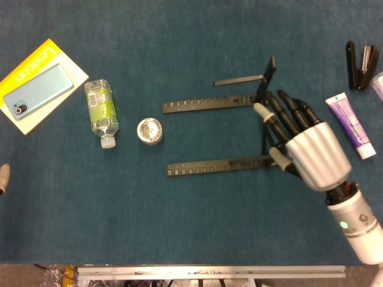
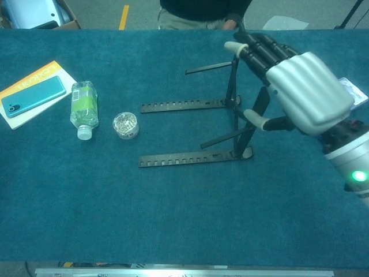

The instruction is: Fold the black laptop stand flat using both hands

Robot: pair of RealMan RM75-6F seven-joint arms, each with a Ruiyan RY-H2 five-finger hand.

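Chest view: right hand (image 2: 302, 92), fingers apart, holds nothing at laptop stand (image 2: 230, 118) upright's 3 o'clock; next: move right hand off to the right.

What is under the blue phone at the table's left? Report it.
The phone lies on a yellow booklet with lettering along one edge. The phone covers the booklet's middle, so anything printed there cannot be seen.

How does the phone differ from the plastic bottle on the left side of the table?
The phone is flat, teal and opaque; the plastic bottle is rounded and clear with a green label. The phone rests on a yellow booklet; the plastic bottle lies directly on the table. Both lie down, untouched by any robot hand.
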